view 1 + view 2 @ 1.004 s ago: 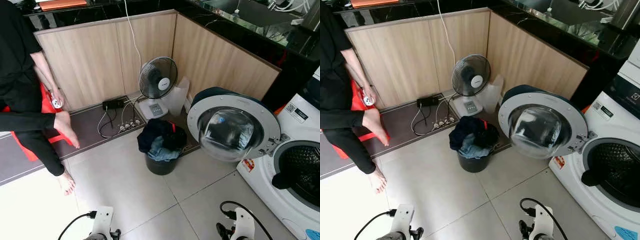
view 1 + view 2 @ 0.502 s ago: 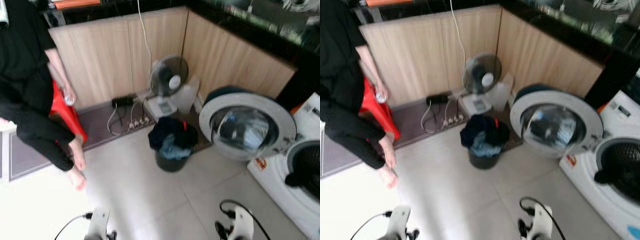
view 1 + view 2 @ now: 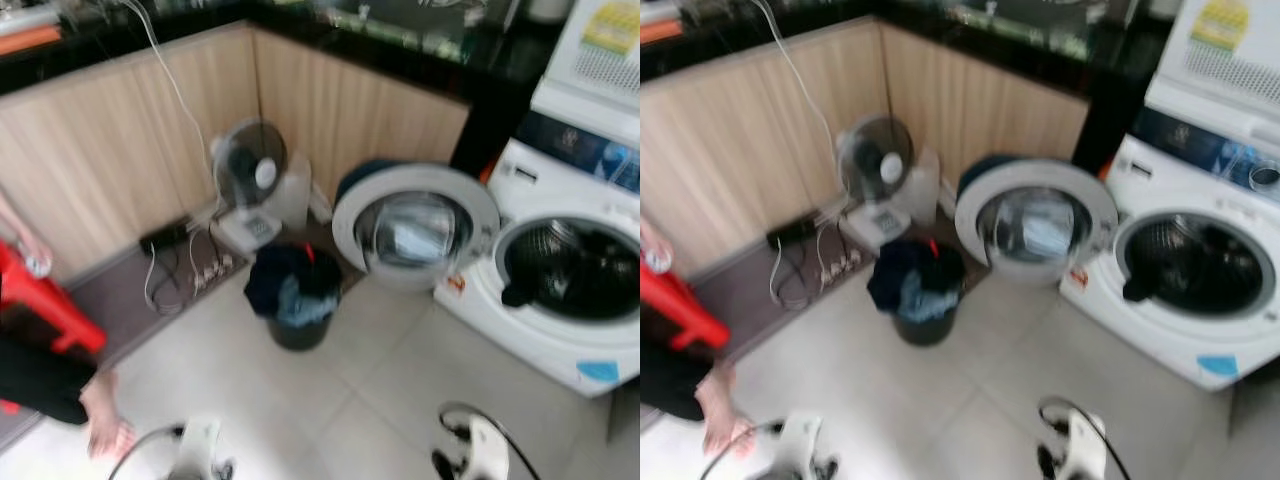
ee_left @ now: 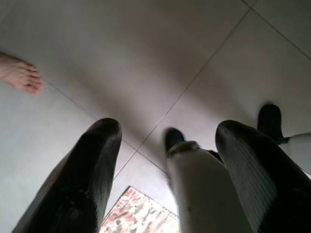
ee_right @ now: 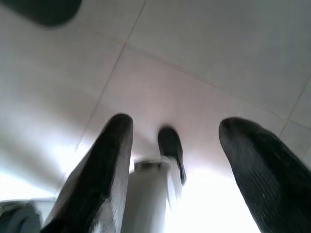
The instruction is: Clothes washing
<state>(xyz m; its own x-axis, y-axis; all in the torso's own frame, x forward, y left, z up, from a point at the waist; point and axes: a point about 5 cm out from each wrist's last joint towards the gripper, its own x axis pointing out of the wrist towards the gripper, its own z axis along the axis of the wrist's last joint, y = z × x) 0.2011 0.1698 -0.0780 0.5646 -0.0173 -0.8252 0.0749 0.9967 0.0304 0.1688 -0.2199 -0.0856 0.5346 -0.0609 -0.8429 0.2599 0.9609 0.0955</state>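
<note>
A black bucket (image 3: 293, 300) heaped with dark and blue clothes stands on the tiled floor. To its right is a white front-load washing machine (image 3: 545, 330). Its round door (image 3: 415, 228) is swung open toward the bucket, and the dark drum (image 3: 572, 270) is exposed. A dark piece hangs at the drum's rim (image 3: 515, 295). Both arms hang low at the bottom edge. My left gripper (image 4: 168, 127) is open and points down at the floor tiles. My right gripper (image 5: 180, 122) is open too, with nothing between its fingers.
A standing fan (image 3: 250, 165) and a power strip with cables (image 3: 170, 235) sit by the wooden panel wall behind the bucket. A person on a red stool (image 3: 40, 310) is at the left, bare foot (image 3: 105, 425) on the floor. Another appliance (image 3: 600, 50) is stacked above the washer.
The camera has swung to the right: the washer now shows more fully and the person has slid to the left edge. The picture is blurred. Both arms still hang low.
</note>
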